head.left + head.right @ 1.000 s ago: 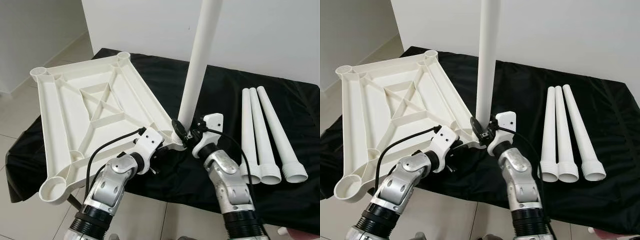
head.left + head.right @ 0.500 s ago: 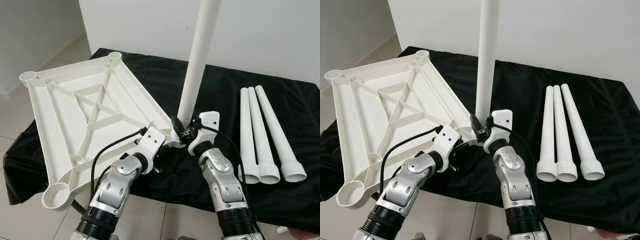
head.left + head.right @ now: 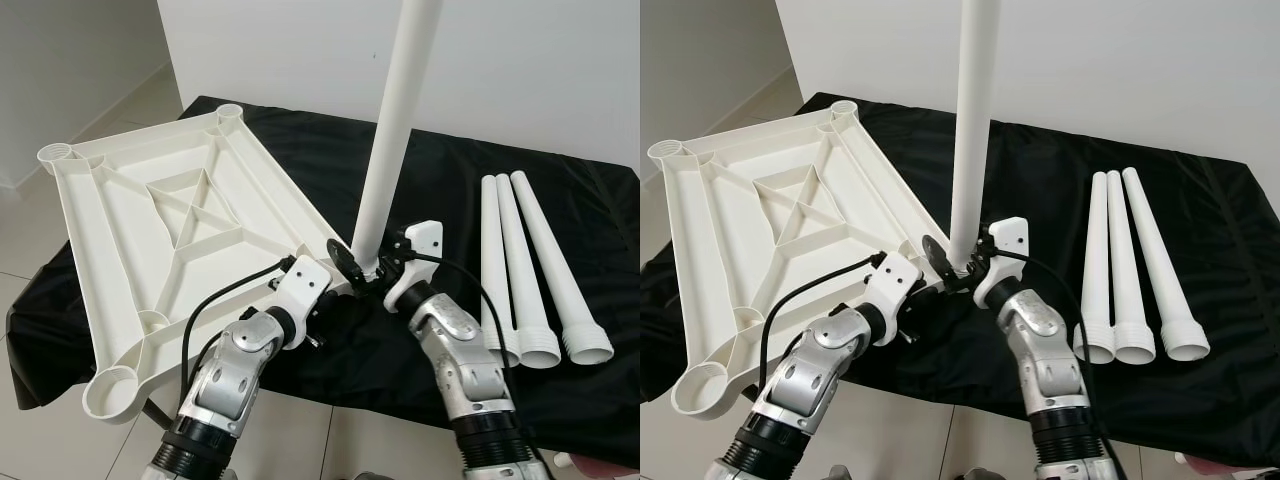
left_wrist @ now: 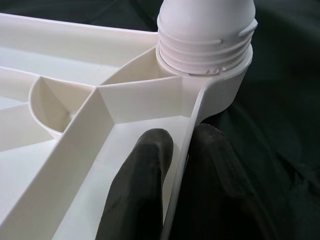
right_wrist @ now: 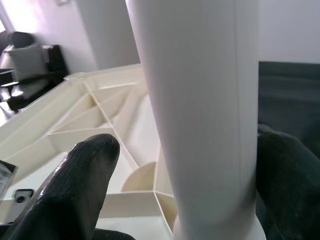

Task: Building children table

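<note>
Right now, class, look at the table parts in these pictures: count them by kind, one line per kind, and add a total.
Table top, upside down: 1
Leg standing in a corner socket: 1
Legs lying loose on the black cloth: 3
Total: 5 parts

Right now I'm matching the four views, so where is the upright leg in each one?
Left eye: upright leg, centre, standing in the tabletop's near corner socket.
Right eye: centre, same socket.
Left wrist: its threaded base in the socket.
Right wrist: shaft between the right gripper's fingers.
Shared landmark: that corner socket.
</note>
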Controlling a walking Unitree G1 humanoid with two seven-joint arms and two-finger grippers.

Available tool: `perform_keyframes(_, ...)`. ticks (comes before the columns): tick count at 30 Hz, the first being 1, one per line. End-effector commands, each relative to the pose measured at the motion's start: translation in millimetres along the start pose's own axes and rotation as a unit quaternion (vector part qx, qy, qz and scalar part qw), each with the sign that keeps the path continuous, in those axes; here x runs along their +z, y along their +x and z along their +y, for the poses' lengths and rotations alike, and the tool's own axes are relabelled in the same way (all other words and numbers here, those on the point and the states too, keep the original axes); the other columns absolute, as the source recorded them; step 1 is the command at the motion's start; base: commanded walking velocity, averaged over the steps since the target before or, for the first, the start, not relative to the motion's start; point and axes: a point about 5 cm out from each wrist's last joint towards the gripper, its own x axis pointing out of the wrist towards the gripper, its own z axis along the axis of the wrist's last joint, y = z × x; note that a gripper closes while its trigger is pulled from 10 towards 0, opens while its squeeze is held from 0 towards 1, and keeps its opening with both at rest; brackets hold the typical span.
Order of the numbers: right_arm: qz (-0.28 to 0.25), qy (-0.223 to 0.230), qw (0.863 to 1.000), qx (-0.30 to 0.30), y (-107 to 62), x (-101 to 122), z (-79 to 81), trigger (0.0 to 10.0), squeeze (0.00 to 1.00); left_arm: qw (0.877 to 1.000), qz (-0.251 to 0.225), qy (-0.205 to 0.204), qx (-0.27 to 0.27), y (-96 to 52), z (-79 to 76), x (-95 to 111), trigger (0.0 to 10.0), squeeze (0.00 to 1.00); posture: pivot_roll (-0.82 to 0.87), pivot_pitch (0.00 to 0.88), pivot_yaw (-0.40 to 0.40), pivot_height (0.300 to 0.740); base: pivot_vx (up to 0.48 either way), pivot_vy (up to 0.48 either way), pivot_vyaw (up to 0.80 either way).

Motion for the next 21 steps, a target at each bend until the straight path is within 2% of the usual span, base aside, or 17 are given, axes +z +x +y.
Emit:
perform_keyframes(1, -0.02, -0.007, 0.999, 0.028, 4.0, 7.5, 4.1, 10.0, 1.0, 1.0, 0.003, 0.004, 0.021, -2.8, 1.2, -3.7, 10.0, 0.0, -0.02, 0.0, -0.026, 0.74, 0.0, 0.0, 0.0)
perform_keyframes(2, -0.017, -0.017, 0.999, 0.035, 3.5, 8.0, 2.2, 10.0, 1.0, 1.0, 0.004, -0.004, 0.015, -4.5, 1.9, -4.9, 10.0, 1.0, -0.01, 0.0, -0.025, 0.74, 0.0, 0.0, 0.0)
perform_keyframes(4, -0.016, -0.024, 0.999, 0.041, 3.0, 8.6, -0.2, 10.0, 1.0, 1.0, 0.004, -0.005, 0.009, -6.1, 2.6, -5.8, 10.0, 1.0, -0.01, 0.0, -0.025, 0.74, 0.0, 0.0, 0.0)
perform_keyframes(7, -0.029, -0.027, 0.997, 0.068, 1.7, 16.1, -10.2, 10.0, 1.0, 1.0, 0.008, 0.018, -0.011, -10.8, 5.7, -8.5, 10.0, 1.0, -0.01, 0.0, -0.021, 0.74, 0.0, 0.0, 0.0)
perform_keyframes(8, -0.03, -0.031, 0.997, 0.071, 1.9, 17.9, -13.2, 10.0, 0.62, 1.0, 0.01, 0.023, -0.013, -11.3, 6.8, -9.0, 10.0, 1.0, -0.01, 0.0, -0.02, 0.74, 0.0, 0.0, 0.0)
perform_keyframes(11, -0.031, -0.033, 0.996, 0.073, 2.0, 19.3, -15.4, 10.0, 0.62, 0.999, 0.012, 0.027, -0.013, -11.5, 7.6, -9.4, 10.0, 1.0, -0.01, 0.0, -0.02, 0.74, 0.0, 0.0, 0.0)
perform_keyframes(12, -0.037, -0.023, 0.996, 0.075, 2.6, 22.2, -18.0, 10.0, 0.0, 0.999, 0.012, 0.028, -0.015, -11.8, 8.2, -9.3, 10.0, 1.0, -0.01, 0.0, -0.018, 0.74, 0.0, 0.0, 0.0)
perform_keyframes(17, -0.045, -0.011, 0.994, 0.102, 0.8, 26.5, -21.5, 10.0, 0.0, 0.999, 0.009, 0.025, -0.022, -13.7, 9.1, -8.5, 10.0, 1.0, -0.01, 0.0, -0.014, 0.74, 0.0, 0.0, 0.0)
perform_keyframes(21, -0.038, -0.003, 0.993, 0.11, -3.6, 23.3, -21.8, 10.0, 0.0, 0.999, 0.01, 0.04, -0.027, -15.6, 10.2, -8.5, 10.0, 1.0, -0.01, 0.0, -0.013, 0.74, 0.0, 0.0, 0.0)
